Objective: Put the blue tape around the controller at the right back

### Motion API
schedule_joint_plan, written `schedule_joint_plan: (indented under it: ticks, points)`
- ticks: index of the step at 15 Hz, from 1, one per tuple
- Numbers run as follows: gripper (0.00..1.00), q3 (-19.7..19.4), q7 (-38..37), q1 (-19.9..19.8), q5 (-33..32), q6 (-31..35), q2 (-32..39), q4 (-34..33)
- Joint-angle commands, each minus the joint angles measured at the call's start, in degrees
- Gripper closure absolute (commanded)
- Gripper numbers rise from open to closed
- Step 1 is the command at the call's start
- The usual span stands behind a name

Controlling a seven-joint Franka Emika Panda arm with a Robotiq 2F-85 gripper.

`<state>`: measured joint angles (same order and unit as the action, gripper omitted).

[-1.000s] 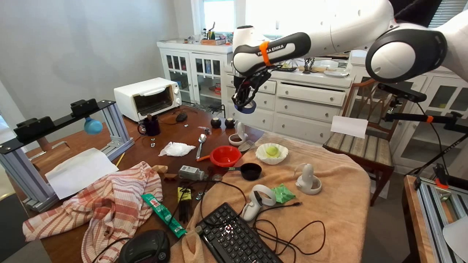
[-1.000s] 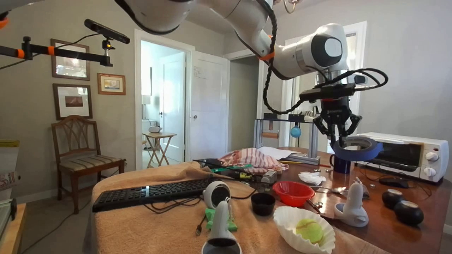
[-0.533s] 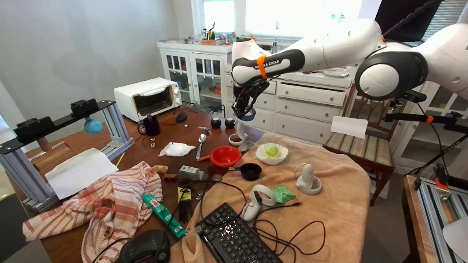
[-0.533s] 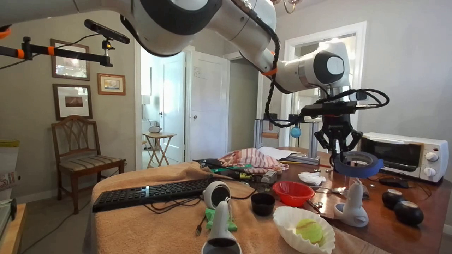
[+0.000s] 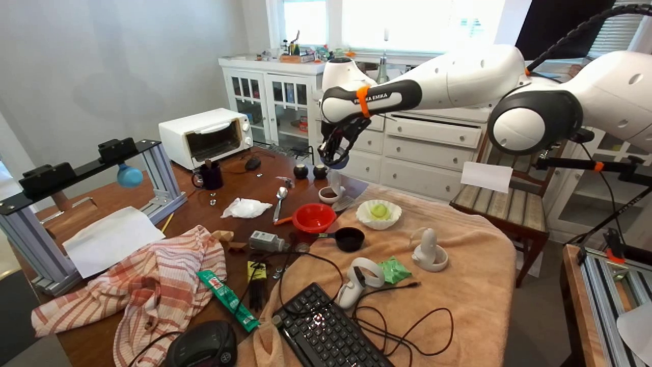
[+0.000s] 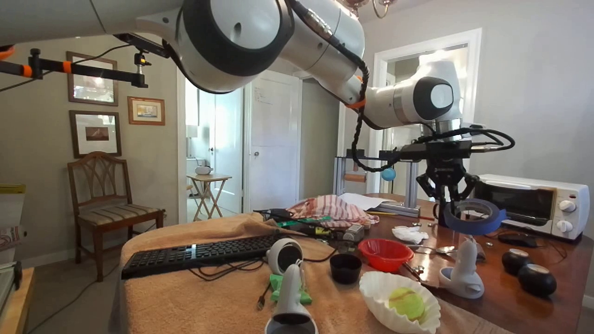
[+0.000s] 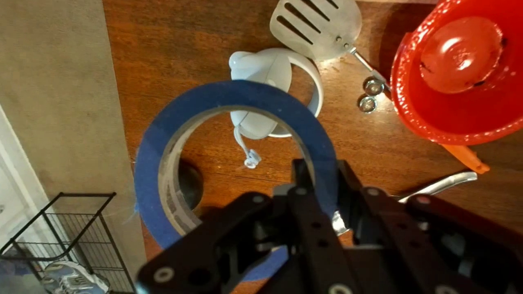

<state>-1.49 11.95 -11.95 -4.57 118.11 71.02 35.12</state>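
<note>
The blue tape (image 6: 473,226) is a blue ring held roughly flat in the air. My gripper (image 7: 322,175) is shut on one side of its band; the tape (image 7: 149,175) spreads out to the left in the wrist view. In an exterior view the gripper (image 5: 332,155) partly hides the tape (image 5: 341,161). The white controller (image 6: 465,274) stands upright on the table, its handle tip just under the tape. In the wrist view the controller (image 7: 259,71) shows partly through the tape's opening and partly beyond its far edge. It also shows in an exterior view (image 5: 334,179).
Two round black objects (image 6: 537,279) stand beside the controller. A red bowl (image 7: 412,102), a slotted spatula (image 7: 322,32) and a spoon (image 7: 441,183) lie near. A white fluted bowl (image 6: 378,297) holds a tennis ball. A toaster oven (image 6: 573,204) stands behind.
The arm has come down with the tape held, closer to the controller. In the last half second it has shifted slightly sideways. The controller and table objects have not moved.
</note>
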Motion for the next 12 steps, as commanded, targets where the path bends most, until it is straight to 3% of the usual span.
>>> schedule_joint_plan:
  ticks: [1,8,9,12]
  points:
    - [0.95,1.05,1.1,-0.48,0.88,-0.91,3.27,-4.23]
    - [0.95,0.76,0.52,-0.49,0.55,-0.76,5.94,-6.02]
    - [0.81,0.35,0.19,-0.14,-0.01,0.0,3.22,-1.93]
    - [0.81,0.35,0.19,-0.2,-0.01,0.0,3.74,-2.2]
